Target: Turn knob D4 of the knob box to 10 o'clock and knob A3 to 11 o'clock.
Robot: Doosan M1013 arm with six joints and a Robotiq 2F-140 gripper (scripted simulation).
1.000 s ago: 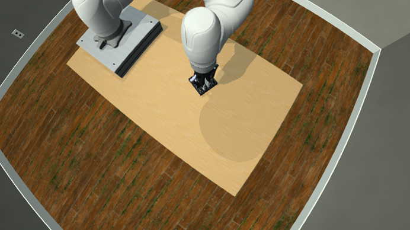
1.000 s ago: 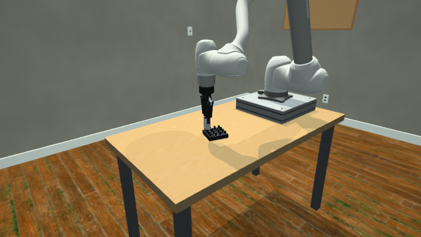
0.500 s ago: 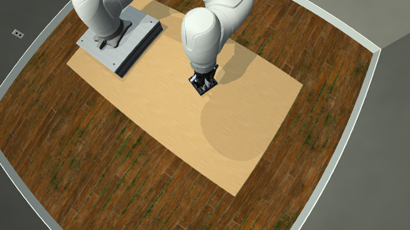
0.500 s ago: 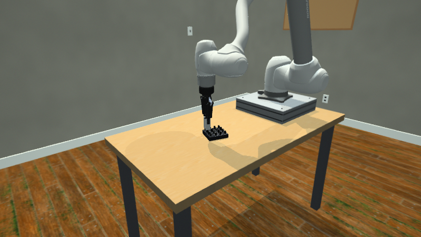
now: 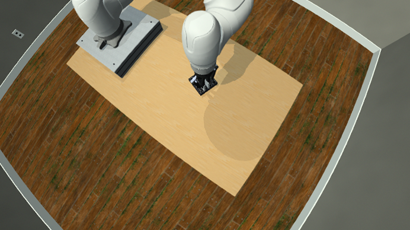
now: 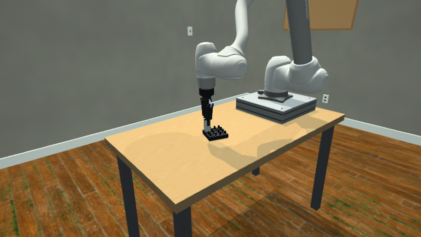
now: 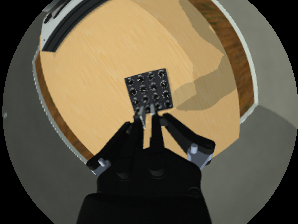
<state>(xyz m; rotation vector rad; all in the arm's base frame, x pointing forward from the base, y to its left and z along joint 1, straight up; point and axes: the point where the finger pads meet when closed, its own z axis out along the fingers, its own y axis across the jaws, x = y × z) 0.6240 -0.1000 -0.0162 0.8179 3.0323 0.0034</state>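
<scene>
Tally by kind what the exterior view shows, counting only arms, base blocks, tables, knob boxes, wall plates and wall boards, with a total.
Arm: 1
Base block: 1
Table: 1
Knob box: 1
Wall plates: 2
Wall board: 1
Total: 7
</scene>
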